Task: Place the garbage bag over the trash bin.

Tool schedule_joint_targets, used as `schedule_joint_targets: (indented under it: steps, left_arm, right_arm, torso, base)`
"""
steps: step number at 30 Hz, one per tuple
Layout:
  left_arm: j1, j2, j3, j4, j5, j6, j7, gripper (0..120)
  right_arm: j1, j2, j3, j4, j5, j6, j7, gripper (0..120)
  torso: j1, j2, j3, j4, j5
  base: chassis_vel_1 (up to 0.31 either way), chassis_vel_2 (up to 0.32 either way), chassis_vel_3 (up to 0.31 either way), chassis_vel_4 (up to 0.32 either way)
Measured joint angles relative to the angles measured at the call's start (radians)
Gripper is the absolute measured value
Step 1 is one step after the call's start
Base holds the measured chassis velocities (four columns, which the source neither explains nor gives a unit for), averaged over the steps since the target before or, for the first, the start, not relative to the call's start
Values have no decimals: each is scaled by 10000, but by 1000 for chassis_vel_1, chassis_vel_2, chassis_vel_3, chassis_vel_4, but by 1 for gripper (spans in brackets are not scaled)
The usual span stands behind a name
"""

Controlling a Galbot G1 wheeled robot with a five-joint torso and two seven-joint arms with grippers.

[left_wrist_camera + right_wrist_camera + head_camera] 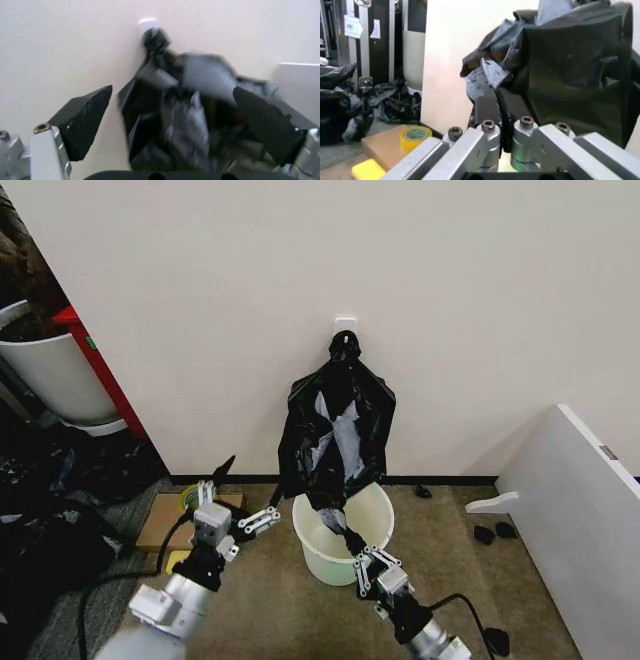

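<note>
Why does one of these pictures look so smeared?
Left wrist view: motion blur smears the garbage bag, though the left claw, open, looks crisp. Head view: sharp, glare whitening the bag's folds above the trash bin. Right wrist view: fairly clear.

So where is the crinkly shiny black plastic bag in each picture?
Head view: the glossy black plastic garbage bag hangs from a white wall hook, its bottom above the off-white round bin.
Left wrist view: centre, between open fingers.
Right wrist view: upper right.
Shared landmark: white wall.
</note>
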Motion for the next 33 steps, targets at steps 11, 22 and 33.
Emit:
schedule_joint_targets:
  steps: [11,22,33]
  left_arm:
    - [-4435,2185,2621,708,-1687,1514,-390,92]
    - [-6157,2831,4112,1575,-2099,2108,-382,79]
    - [-7005,2574,4957,2080,-2055,2444,-106,52]
  right_arm:
    - [51,299,63,43,-172,58,58,0]
    - [85,360,70,190,-90,33,102,0]
    - [-97,280,119,480,16,-15,102,0]
  torso:
    - [1,-1,1,-3,0]
    - [0,-1,0,1,1]
    - [0,0,0,0,4]
  base:
    - [0,0,0,0]
    - [0,0,0,0]
    - [0,0,0,0]
